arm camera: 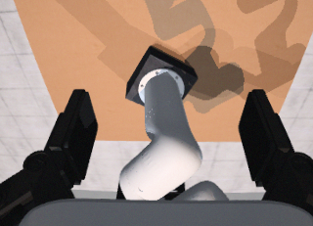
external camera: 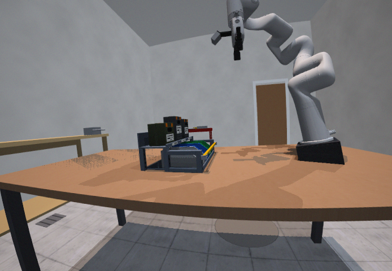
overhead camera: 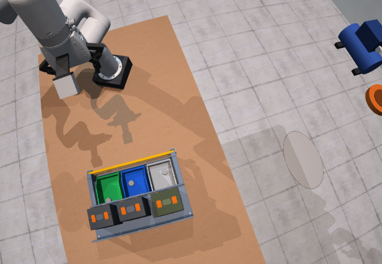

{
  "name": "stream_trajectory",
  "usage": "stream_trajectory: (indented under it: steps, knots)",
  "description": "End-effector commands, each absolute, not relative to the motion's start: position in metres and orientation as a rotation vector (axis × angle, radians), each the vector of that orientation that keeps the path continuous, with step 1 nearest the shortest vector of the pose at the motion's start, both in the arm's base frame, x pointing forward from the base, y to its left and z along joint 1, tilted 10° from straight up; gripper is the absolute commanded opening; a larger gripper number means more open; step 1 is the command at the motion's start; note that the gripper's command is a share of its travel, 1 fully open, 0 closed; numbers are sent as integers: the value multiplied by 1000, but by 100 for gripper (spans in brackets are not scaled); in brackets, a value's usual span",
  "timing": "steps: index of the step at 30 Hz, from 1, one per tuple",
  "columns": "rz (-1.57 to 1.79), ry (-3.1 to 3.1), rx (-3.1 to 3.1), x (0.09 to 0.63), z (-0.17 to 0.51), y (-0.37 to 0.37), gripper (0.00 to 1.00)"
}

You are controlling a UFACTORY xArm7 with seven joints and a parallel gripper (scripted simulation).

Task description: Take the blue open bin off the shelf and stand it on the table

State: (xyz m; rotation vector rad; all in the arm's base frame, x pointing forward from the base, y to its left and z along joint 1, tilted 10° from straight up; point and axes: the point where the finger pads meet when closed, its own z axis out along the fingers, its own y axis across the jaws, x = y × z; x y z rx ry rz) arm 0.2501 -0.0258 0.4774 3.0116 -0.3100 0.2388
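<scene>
The blue open bin [overhead camera: 140,177] [external camera: 187,146] sits in the middle of the shelf's front row, with a round grey part in it. The green bin [overhead camera: 108,184] is on one side and the light grey bin [overhead camera: 157,180] [external camera: 182,161] on the other, each with a round grey part showing. The shelf [overhead camera: 179,171] [external camera: 199,161] stands on the table, with a yellow bar [overhead camera: 132,161] [external camera: 209,149] along its front. My gripper [overhead camera: 72,69] [external camera: 237,55] [arm camera: 167,108] is open and empty, high above the table near the arm's base and away from the bins.
Two dark cases [overhead camera: 103,222] [overhead camera: 131,214] and an olive case [overhead camera: 167,208] [external camera: 158,134] stand behind the bins on the shelf's higher rear part. The arm's black base block [overhead camera: 112,82] [external camera: 319,153] [arm camera: 147,65] is on the table [overhead camera: 154,118] [external camera: 251,188]. Other furniture stands beyond the table.
</scene>
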Motion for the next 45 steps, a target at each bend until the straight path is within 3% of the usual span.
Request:
stream_trajectory:
  steps: [1,12,45]
  knots:
    - [227,-313,3010,249,490,-25,100]
    - [227,-313,3010,244,526,-21,100]
    - [226,-313,3010,246,512,-22,100]
